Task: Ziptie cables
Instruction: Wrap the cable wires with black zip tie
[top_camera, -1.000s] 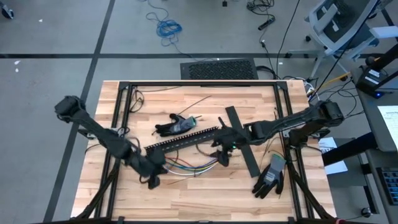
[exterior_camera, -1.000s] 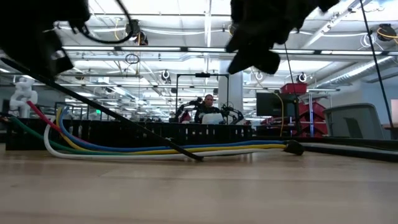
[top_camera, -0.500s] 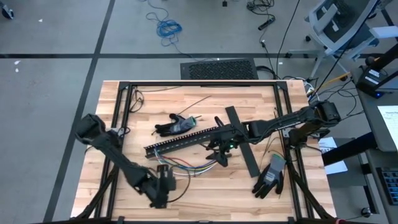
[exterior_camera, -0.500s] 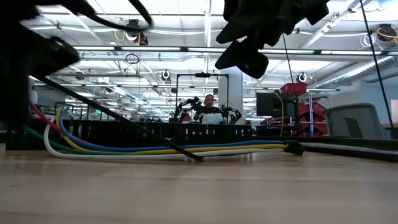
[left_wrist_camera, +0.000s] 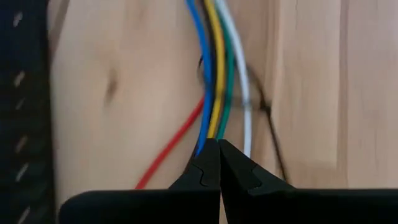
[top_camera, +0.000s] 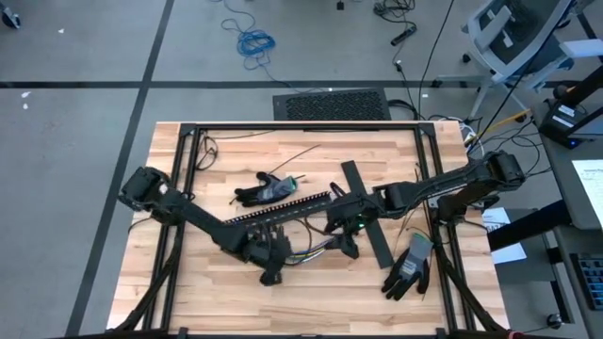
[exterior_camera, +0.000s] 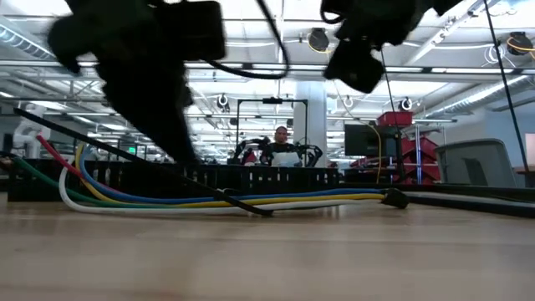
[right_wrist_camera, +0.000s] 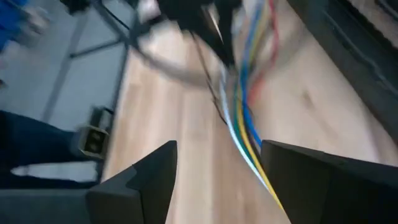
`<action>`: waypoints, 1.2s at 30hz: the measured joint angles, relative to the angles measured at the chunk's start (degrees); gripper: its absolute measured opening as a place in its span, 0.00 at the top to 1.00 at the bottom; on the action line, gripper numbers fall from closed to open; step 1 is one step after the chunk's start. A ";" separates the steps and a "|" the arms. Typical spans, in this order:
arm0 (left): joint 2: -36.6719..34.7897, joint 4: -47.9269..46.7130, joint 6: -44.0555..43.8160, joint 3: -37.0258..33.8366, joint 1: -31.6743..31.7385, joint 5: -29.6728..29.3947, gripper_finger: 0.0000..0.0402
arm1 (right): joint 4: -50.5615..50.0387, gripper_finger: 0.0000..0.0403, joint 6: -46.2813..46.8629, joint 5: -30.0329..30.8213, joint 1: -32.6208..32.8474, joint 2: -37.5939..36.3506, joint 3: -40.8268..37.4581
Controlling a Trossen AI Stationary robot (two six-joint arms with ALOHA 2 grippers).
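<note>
The cables (top_camera: 306,252), a loose bundle of blue, yellow, green, white and red wires (left_wrist_camera: 214,74), lie flat on the wooden table in front of the black slotted duct (top_camera: 283,209). A thin black strip (exterior_camera: 242,203) slants across them, its low end on the table. My left gripper (top_camera: 273,275) is shut and points steeply down just over the bundle's left part (left_wrist_camera: 219,163). Whether its tips touch the wires I cannot tell. My right gripper (top_camera: 347,247) hangs open above the bundle's right part, with the wires showing beyond its two fingers (right_wrist_camera: 217,174).
One black glove (top_camera: 264,191) lies behind the duct and another (top_camera: 410,266) near the table's right front. A flat black bar (top_camera: 366,215) lies slanted under the right arm. A black tube frame (top_camera: 301,126) runs round the table. Bare wood lies along the near edge.
My left gripper has swung from the table's near left toward the right, along the near side, and stands over the cables, having rolled about its wrist. It stays shut. My right gripper has turned a little in place. The cables have not moved, but the black strip's raised end has sunk lower.
</note>
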 joint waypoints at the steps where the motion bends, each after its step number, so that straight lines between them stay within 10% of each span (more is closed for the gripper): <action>1: -1.44 -2.64 -0.52 0.00 -0.07 -0.10 1.00 | -2.20 0.45 -0.08 1.29 0.23 -0.80 -0.01; 10: -15.81 -7.62 -1.00 -2.42 -5.15 -1.32 1.00 | -8.06 0.45 -0.01 5.99 5.27 -2.67 -0.07; 36: -11.88 5.19 5.02 -5.77 2.93 15.01 0.52 | -5.31 0.45 2.15 10.75 7.79 -2.21 -0.07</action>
